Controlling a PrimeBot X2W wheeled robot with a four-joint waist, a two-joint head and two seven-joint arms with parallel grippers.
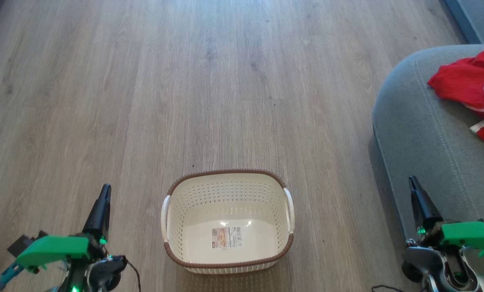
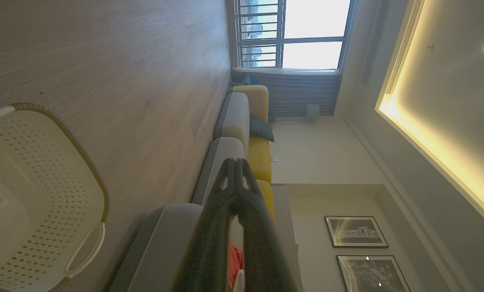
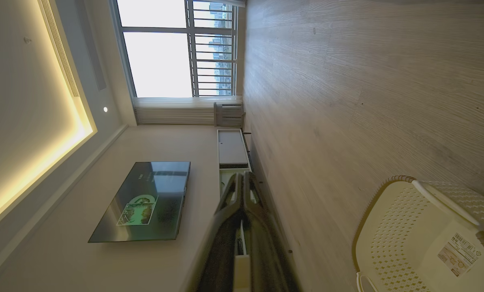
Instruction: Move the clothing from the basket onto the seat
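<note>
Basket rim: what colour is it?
The basket rim is brown, woven-looking; the head view shows it best.

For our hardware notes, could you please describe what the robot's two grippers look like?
Both the left gripper and right gripper have long, dark, tapering fingers, a bright green plastic bracket behind them, and small green lights. A thin black cable runs from the left wrist; the right wrist shows grey metal.

The left gripper and right gripper have long, dark, tapering fingers. Behind each sits a bright green cover with small green lights, over grey metal joints. A thin black cable trails beside the left cover.
</note>
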